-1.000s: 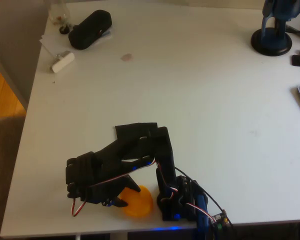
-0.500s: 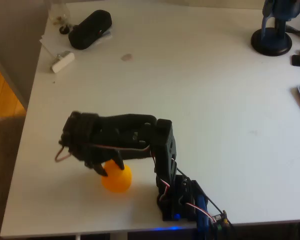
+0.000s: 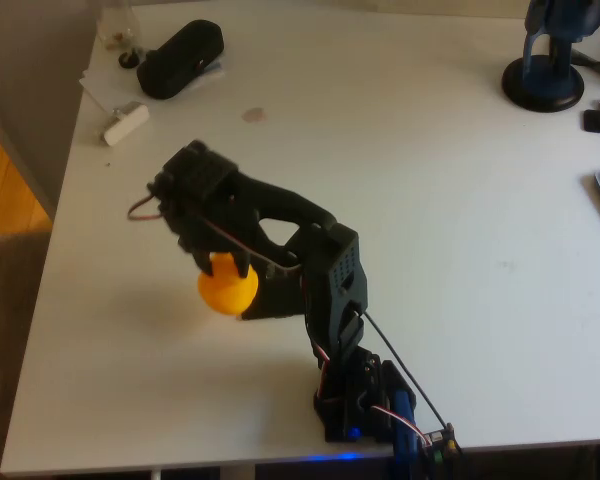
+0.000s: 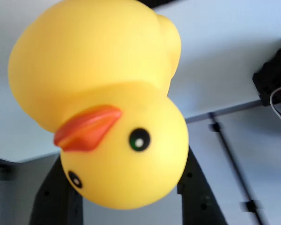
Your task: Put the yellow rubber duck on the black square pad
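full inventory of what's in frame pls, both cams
yellow rubber duck: 1, orange-yellow, held above the table's left-centre in the overhead view; orange beak and dark eyes close up in the wrist view
black square pad: 1, black, mostly hidden under the arm, right of the duck
table: 1, white
black oblong case: 1, top left
small white block: 1, below the case
papers: white, top-left corner
brownish spot: 1, on the table near the case
blue stand: 1, top right
robot arm: 1, black, base at the bottom edge
pincer: 1, black, shut on the duck
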{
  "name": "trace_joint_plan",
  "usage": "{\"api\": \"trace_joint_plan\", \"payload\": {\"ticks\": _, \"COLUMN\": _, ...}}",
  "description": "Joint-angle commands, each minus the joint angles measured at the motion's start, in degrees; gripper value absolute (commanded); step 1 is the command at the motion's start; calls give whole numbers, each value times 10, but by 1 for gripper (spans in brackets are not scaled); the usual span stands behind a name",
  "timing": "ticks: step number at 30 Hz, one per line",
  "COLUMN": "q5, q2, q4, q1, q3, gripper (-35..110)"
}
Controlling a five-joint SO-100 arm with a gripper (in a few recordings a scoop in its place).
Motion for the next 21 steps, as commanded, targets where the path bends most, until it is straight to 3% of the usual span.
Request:
{"api": "trace_joint_plan", "payload": {"ticks": 1, "q5": -10, "q2": 26, "q4": 9, "q1": 45, "q3": -34, "gripper": 14}}
{"api": "trace_joint_plan", "payload": {"ticks": 8, "q5": -6, "q2": 26, "q4": 10, "q1": 110, "q3": -27, "gripper": 13}}
{"api": "trace_joint_plan", "payload": {"ticks": 21, "q5": -7, "q2": 26, "q4": 64, "q1": 113, "q3": 35, "gripper": 13}}
